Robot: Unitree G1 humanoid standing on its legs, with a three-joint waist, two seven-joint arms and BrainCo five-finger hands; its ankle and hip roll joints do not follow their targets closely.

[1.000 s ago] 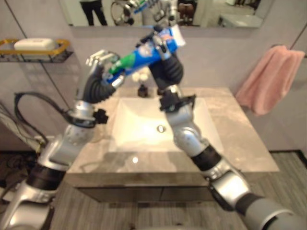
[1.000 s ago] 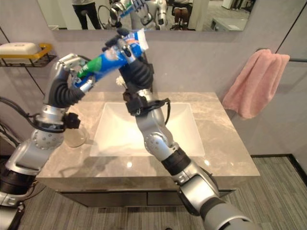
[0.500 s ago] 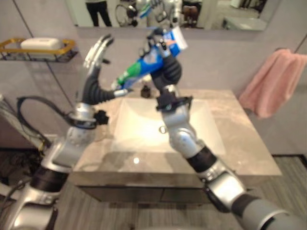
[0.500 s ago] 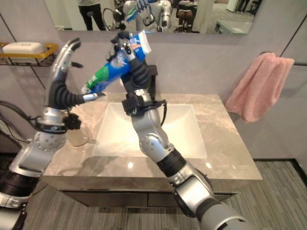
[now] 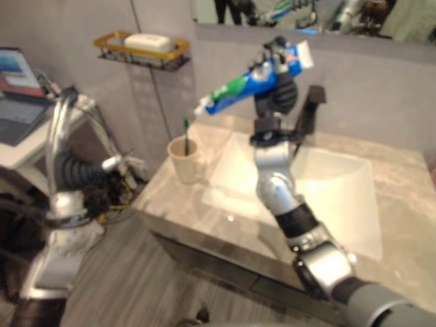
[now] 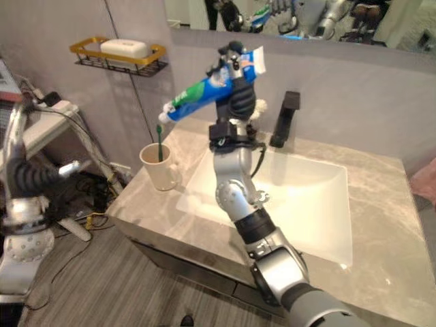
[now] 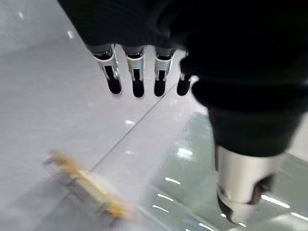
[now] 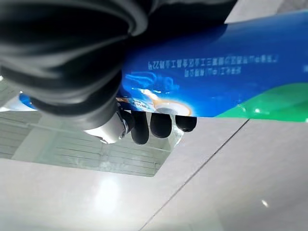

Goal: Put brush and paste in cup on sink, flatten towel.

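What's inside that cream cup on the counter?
A green-handled toothbrush stands in the cream cup on the grey marble counter, its top above the rim. The cup wall hides its lower part and anything else inside. The blue-green toothpaste tube is not in it.

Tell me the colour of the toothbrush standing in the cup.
Green toothbrush in the cream cup, best seen in the right eye view.

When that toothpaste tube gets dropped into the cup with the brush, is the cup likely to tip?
Possibly. The toothpaste tube looks longer than the cup is tall, so it would lean on the rim and stick out. The cup appears light, holding one toothbrush. The right hand should probably lower it gently.
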